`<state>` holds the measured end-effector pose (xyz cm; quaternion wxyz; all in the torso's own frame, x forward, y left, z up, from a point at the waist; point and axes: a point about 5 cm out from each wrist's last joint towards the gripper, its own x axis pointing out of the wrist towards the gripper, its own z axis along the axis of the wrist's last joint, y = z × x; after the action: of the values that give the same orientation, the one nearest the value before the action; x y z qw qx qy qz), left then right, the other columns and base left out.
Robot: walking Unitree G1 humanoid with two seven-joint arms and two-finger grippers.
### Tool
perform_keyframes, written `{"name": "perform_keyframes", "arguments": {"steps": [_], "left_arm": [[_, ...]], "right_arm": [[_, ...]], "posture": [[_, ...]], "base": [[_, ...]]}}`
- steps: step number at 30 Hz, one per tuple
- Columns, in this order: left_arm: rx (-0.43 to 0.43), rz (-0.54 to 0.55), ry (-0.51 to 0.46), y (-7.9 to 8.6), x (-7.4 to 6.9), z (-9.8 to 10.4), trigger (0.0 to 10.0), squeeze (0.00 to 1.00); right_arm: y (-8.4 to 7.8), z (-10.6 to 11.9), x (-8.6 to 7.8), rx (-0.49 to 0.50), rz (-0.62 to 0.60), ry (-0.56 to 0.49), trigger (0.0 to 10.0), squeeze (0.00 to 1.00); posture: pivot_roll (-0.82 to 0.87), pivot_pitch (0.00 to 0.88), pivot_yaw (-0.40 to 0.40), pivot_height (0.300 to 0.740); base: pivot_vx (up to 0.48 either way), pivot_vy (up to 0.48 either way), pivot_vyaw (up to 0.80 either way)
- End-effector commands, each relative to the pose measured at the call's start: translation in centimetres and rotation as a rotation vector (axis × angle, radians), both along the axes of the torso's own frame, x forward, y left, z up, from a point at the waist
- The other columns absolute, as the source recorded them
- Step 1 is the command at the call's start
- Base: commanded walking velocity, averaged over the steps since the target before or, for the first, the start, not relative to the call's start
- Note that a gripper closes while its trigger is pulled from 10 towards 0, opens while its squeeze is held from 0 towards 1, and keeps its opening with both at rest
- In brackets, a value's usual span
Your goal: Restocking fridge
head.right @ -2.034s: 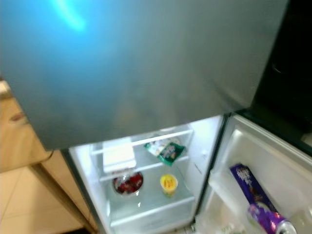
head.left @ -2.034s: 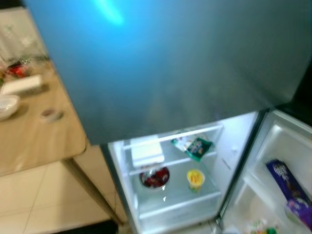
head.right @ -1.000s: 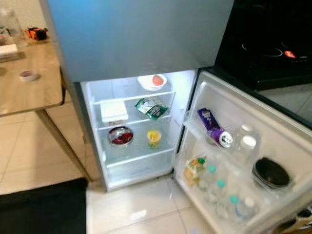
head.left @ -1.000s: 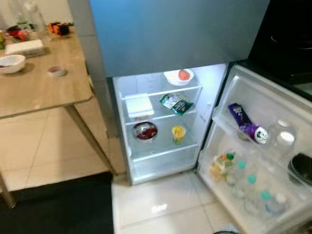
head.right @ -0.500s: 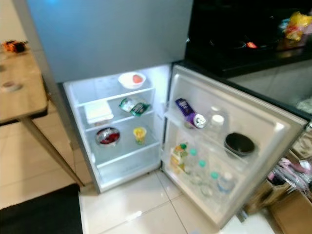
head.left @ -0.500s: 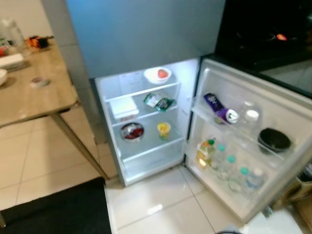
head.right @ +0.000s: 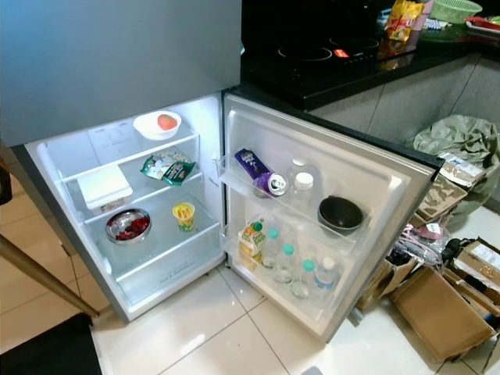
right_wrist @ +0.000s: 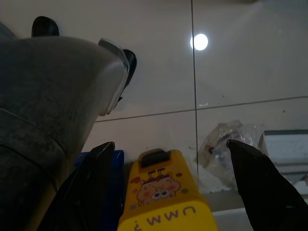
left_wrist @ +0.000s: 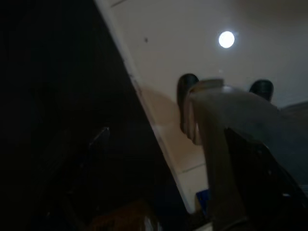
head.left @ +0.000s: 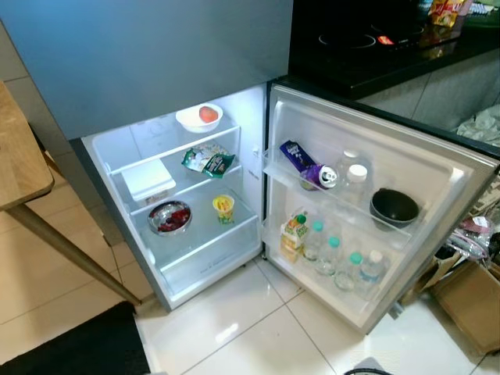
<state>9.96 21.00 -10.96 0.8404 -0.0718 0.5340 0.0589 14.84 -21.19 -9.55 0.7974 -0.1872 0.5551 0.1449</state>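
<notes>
fridge (head.left: 168, 226) stands open at 12 o'clock; right gripper (right_wrist: 168, 178) spread and empty above a yellow carton (right_wrist: 161, 199); left gripper's (left_wrist: 159, 159) jaws i cannot tell.

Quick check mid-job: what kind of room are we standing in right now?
Most likely a home kitchen: an open stocked fridge, a black cooktop on the dark counter beside it, and a wooden table on the tiled floor.

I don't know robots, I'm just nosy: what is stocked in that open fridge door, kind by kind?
Bottles: 6 (2 white-capped on the upper rack, 4 on the lower rack)
Purple packet: 1
Purple can: 1
Juice carton: 1
Black bowl: 1
Total: 10
</notes>
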Motion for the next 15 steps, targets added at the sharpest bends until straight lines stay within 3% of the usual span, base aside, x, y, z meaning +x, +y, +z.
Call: {"name": "perform_keyframes", "arguments": {"steps": [1,11,15], "left_arm": [[0.005,-0.004,0.037,0.6,-1.0,-0.2,10.0,0.00],[-0.001,-0.011,0.043,0.4,-1.1,-0.2,10.0,0.00],[-0.014,-0.017,0.036,-0.9,-0.5,-0.3,10.0,0.00]], "right_arm": [[0.1,0.0,0.0,0.005,0.001,-0.004,10.0,0.00],[0.1,0.0,0.0,0.001,0.007,-0.005,10.0,0.00],[0.1,0.0,0.0,-0.001,0.009,-0.005,10.0,0.00]], "posture": [[-0.08,0.000,0.019,0.740],[-0.08,0.000,0.018,0.740],[-0.08,0.000,0.018,0.740]], "base": [[0.000,-0.409,0.00],[0.000,-0.429,0.00],[0.000,-0.435,0.00]]}}
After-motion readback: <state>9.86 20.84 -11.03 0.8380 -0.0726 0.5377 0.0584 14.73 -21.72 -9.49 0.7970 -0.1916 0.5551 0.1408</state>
